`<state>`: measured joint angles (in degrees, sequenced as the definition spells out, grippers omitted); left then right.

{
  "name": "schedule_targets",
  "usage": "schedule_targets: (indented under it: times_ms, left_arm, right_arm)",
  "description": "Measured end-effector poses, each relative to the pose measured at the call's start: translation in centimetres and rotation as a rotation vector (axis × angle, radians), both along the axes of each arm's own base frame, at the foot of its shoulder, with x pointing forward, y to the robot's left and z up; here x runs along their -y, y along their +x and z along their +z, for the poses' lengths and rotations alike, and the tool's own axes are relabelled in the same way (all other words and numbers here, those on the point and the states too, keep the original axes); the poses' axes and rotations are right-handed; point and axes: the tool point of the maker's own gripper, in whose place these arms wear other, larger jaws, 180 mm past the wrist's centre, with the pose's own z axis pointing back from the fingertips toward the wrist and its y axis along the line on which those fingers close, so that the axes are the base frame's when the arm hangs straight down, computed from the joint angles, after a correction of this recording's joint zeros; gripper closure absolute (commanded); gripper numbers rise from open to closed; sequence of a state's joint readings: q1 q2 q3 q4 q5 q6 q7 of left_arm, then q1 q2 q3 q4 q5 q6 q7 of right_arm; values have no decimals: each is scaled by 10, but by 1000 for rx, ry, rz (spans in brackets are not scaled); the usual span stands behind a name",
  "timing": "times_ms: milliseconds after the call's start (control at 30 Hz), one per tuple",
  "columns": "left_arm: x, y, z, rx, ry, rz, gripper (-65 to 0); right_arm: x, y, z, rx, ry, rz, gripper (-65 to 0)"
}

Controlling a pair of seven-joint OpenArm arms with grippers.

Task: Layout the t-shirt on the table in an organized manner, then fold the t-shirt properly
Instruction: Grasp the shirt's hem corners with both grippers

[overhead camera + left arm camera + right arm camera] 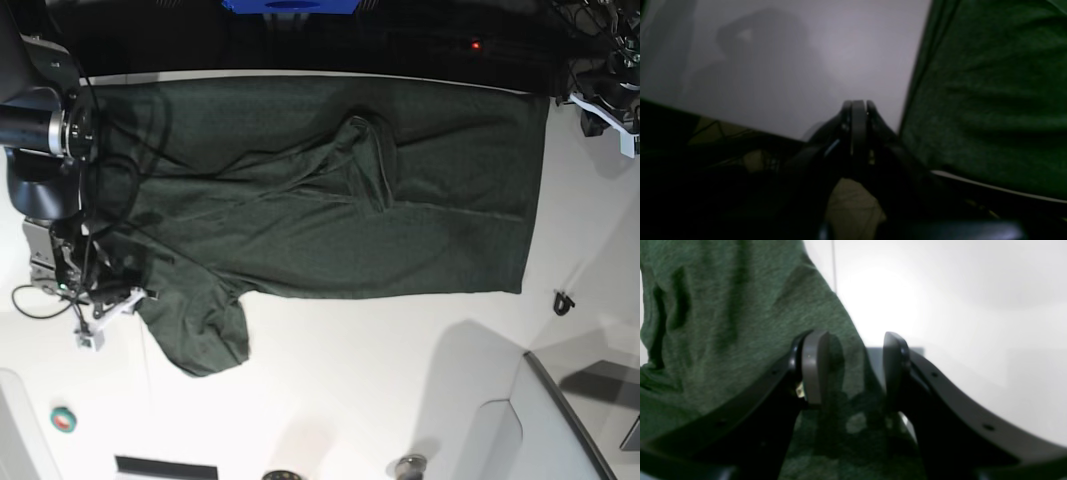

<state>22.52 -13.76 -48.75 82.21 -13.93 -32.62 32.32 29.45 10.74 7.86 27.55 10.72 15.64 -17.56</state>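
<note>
The right gripper (pixel 853 370) stands with its jaws apart, nothing between them. Its left finger (pixel 813 366) sits over the dark green t-shirt (pixel 723 323), while the right finger (pixel 895 366) lies past the cloth's edge, over the white surface (pixel 957 306). The t-shirt fills the side left of the gripper, rumpled in soft folds. A thin dark seam line (pixel 833 266) runs beyond the t-shirt's edge.

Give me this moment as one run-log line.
phase: layout | t-shirt: spread, wrinkled, unfolded | left gripper: shut, empty | right gripper: open over t-shirt edge | table
</note>
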Motion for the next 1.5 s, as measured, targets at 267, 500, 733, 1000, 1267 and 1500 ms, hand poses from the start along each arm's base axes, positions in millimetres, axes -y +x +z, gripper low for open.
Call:
schedule_targets:
  times_ms: [267, 500, 733, 1000, 1267, 1500]
  left_arm:
    - [0, 0, 0, -1, 1, 0, 0]
    - [0, 0, 0, -1, 0, -2, 0]
    - [0, 0, 0, -4, 3, -3, 0]
    - [0, 1, 0, -1, 3, -3, 0]
    - [3, 25, 5, 35, 2, -18, 0]
    - [32, 106, 22, 117, -25, -148, 0]
  right_arm:
    - [5, -10, -7, 4, -3, -13, -242]
    - [7, -14, -10, -7, -1, -16, -12]
    - [20, -10, 5, 12, -51, 5, -2]
    - [25, 0, 17, 49, -61, 0, -2]
    - [27, 0, 17, 50, -65, 0, -2]
    - [24, -1, 16, 47, -62, 3, -2]
